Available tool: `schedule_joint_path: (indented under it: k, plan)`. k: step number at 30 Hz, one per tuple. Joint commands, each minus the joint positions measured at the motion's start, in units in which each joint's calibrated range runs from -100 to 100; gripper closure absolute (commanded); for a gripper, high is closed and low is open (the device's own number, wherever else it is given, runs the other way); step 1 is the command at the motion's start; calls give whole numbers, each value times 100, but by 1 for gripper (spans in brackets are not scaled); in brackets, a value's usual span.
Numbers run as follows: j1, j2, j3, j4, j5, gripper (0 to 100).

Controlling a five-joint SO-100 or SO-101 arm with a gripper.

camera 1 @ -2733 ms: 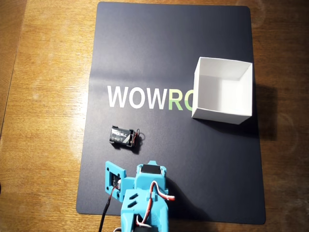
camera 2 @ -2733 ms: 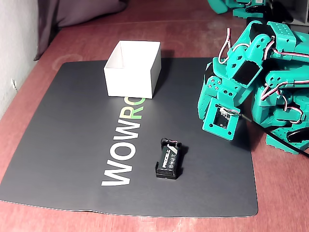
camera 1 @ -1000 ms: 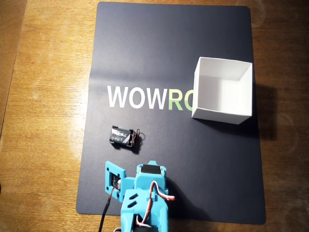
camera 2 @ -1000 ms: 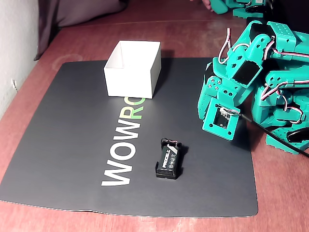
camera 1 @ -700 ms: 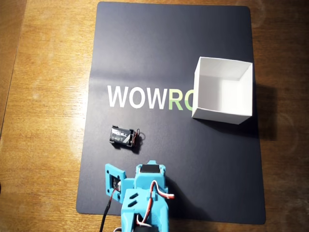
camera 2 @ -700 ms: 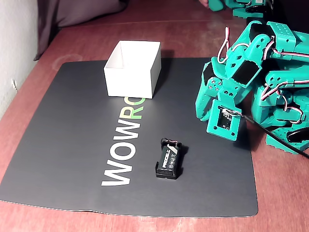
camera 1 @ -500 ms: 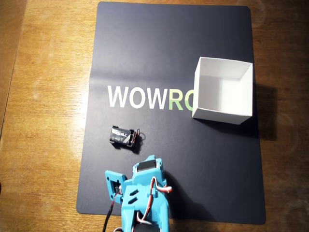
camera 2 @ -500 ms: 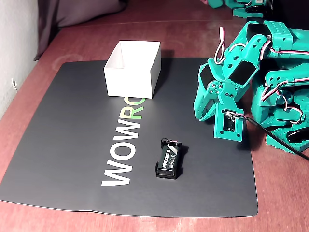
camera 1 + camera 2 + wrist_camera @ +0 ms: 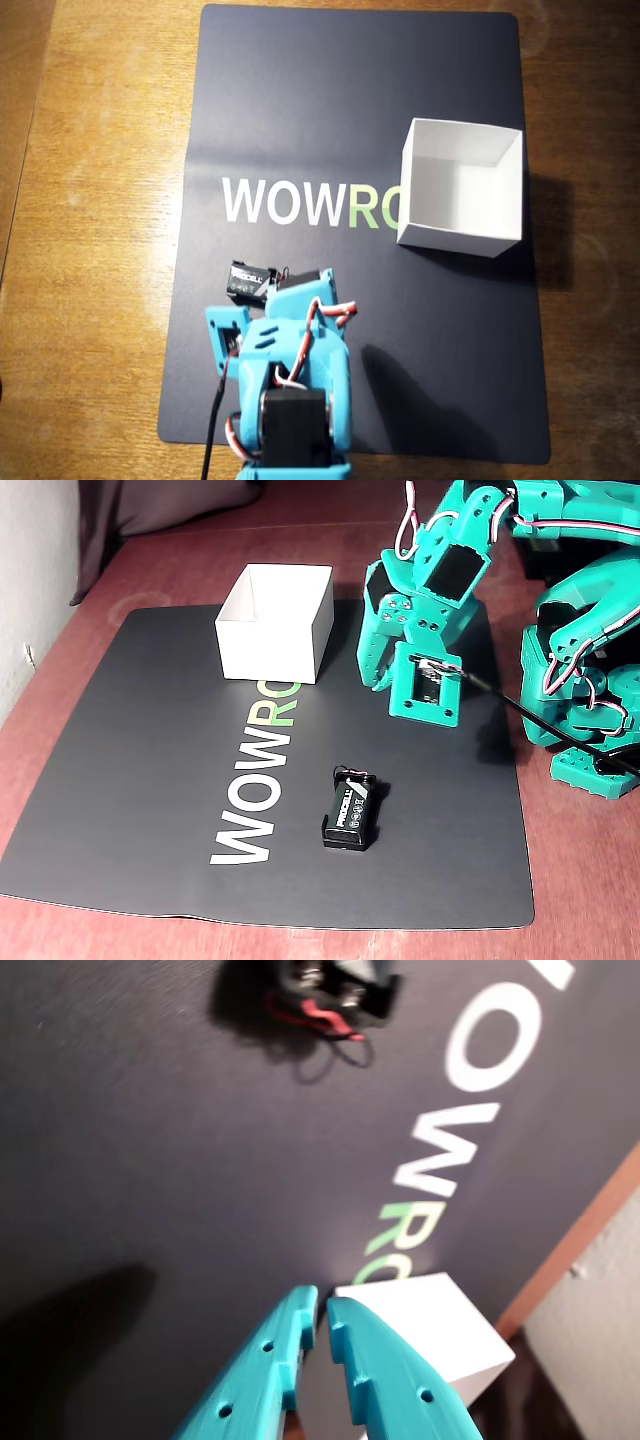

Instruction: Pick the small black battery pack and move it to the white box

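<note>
Overhead view: found the small black battery pack [image 9: 251, 279] flat on the dark mat [image 9: 360, 90], below the "WOW" lettering, wires toward the right of this view. Saw the turquoise arm [image 9: 290, 380] just beside it, partly covering the wire end. Found the white box [image 9: 462, 188] well apart, on the mat's right part, open on top and empty.

Wrist view: showed the claw [image 9: 320, 1312] with both fingertips almost together, only a thin slit between, holding nothing. Caught the battery pack's wire end at the top edge, blurred, with red wires [image 9: 325, 1012] curling out. Saw one corner of the box just past the fingertips.

Fixed view: showed the pack lying free on the mat, "PROCELL" face up, the claw raised above the mat, off to the right of pack and box, touching neither.

Judged as a stiff, compact block, likely a little heavy for its size, with smooth and maybe slippery sides. Best taken across the two long sides near the middle, well away from the thin wires, which looked easy to snag or pull. Needed the claw spread first.
</note>
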Motion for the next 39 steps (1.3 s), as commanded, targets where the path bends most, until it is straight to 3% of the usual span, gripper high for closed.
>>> schedule_joint_path:
  k: [1,7,13,24,33,39]
  plan:
    - [-485,229,-726,0,-401,99]
    - [-1951,606,-1206,350,-1086,99]
    - [-2526,1159,-1315,447,-1624,99]
    - [-2890,1685,-1351,709,-1624,99]
    - [-2901,1729,-1252,131,-1597,99]
    - [-2901,1729,-1206,157,-1629,84]
